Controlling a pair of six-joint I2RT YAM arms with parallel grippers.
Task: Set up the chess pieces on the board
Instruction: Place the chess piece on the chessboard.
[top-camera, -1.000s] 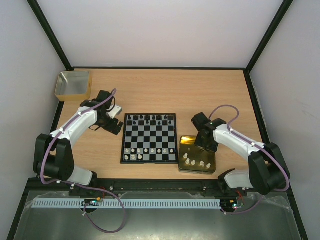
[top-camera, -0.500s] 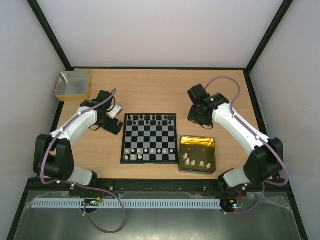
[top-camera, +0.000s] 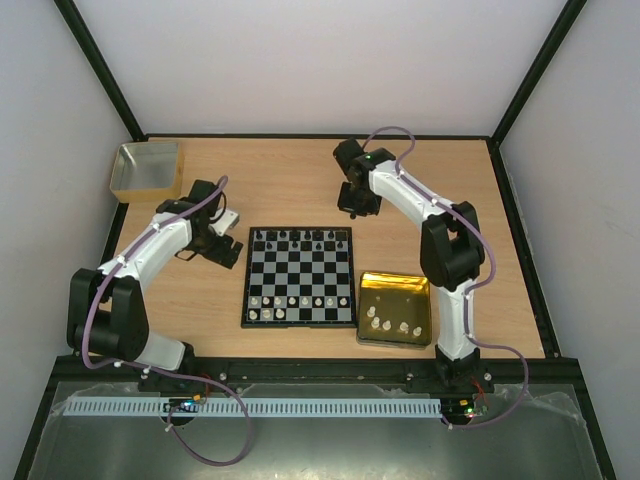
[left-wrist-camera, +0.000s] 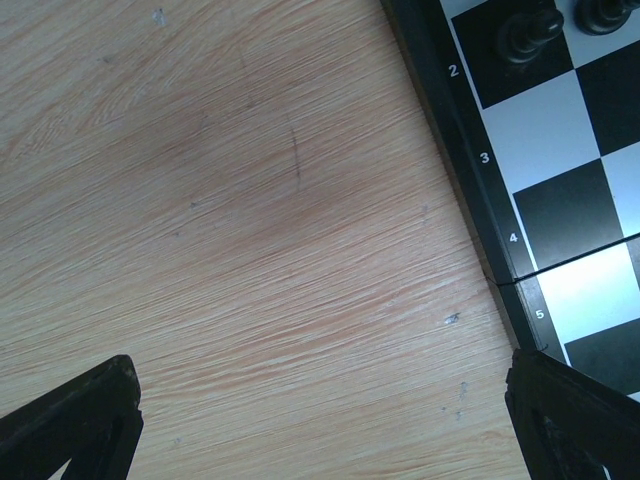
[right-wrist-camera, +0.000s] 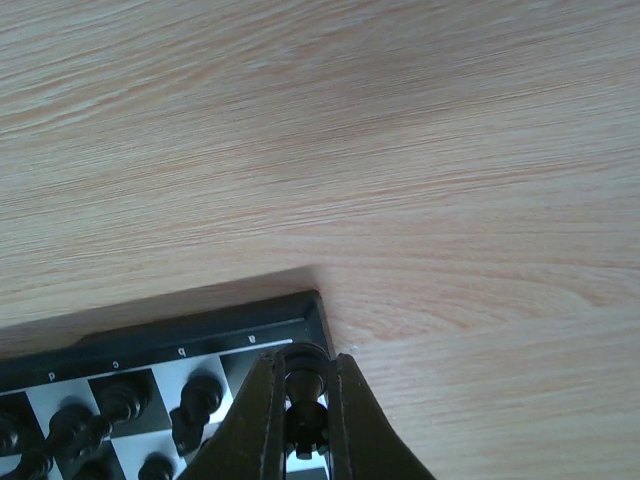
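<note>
The board (top-camera: 300, 272) lies mid-table, with black chess pieces (top-camera: 300, 238) along its far rows and white ones (top-camera: 300, 300) along its near rows. My right gripper (top-camera: 356, 208) hangs just beyond the board's far right corner. In the right wrist view the gripper (right-wrist-camera: 303, 420) is shut on a small black piece (right-wrist-camera: 303, 395), above the corner of the board (right-wrist-camera: 200, 335) where other black pieces (right-wrist-camera: 120, 400) stand. My left gripper (top-camera: 228, 250) sits low beside the board's left edge. The left wrist view shows this gripper (left-wrist-camera: 325, 440) open over bare wood, next to the board's border (left-wrist-camera: 480, 200).
A shiny gold tray (top-camera: 395, 292) right of the board holds several white pieces (top-camera: 395, 325). A yellowish square box (top-camera: 148, 168) stands at the far left corner. Black frame rails run along both table sides.
My right arm has swung from above the gold tray out to the far side, ending past the board's far right corner, jaws staying shut. The left arm has not moved.
</note>
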